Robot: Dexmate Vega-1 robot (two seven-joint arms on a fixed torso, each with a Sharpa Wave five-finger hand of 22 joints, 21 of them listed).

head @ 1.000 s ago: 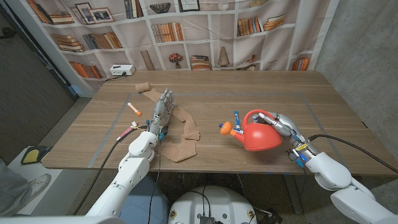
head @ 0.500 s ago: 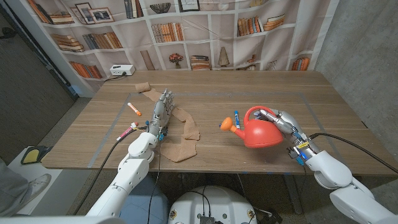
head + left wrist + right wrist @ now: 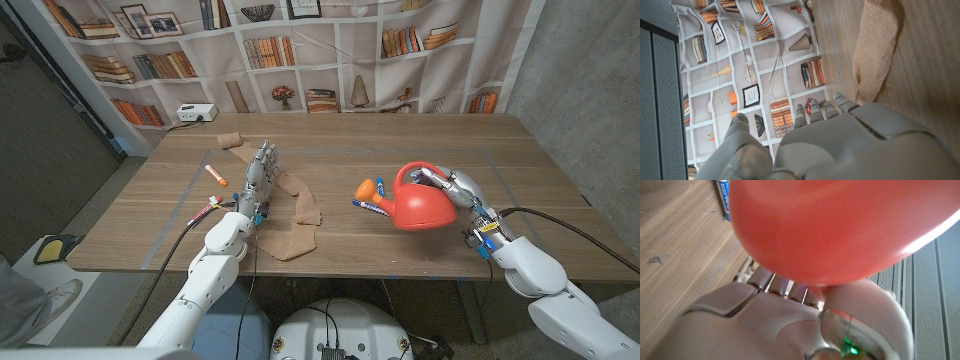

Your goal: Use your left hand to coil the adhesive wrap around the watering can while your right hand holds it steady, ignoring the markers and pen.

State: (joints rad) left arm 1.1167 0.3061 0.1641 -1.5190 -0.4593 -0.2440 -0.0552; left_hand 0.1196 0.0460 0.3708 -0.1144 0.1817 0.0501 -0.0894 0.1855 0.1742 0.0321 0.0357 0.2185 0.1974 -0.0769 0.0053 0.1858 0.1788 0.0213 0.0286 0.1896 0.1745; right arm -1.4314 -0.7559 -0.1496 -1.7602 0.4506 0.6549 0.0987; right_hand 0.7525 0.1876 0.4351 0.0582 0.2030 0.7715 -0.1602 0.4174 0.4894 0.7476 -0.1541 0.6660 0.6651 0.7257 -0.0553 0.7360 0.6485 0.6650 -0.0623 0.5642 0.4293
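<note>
A red watering can [image 3: 418, 205] with an orange spout tip [image 3: 366, 188] hangs tilted just above the table at the right. My right hand [image 3: 452, 189] grips it at the handle; its red body [image 3: 840, 225] looms close in the right wrist view. A tan strip of adhesive wrap [image 3: 292, 210] lies unrolled across the table's middle left, its roll end [image 3: 231, 139] further back. My left hand [image 3: 259, 177] stands upright beside the strip with fingers extended and nothing in them. The wrap [image 3: 875, 55] runs past those fingers [image 3: 812, 110] in the left wrist view.
A blue marker [image 3: 374, 203] lies under the can's spout, also seen as the marker [image 3: 723, 199]. An orange marker [image 3: 216, 176] and a pink pen [image 3: 202, 211] lie left of my left hand. A white power box [image 3: 196, 113] sits at the back left corner.
My right hand has lifted the watering can and tipped it, so the spout now sits higher and further back. The left hand has stayed in place.
</note>
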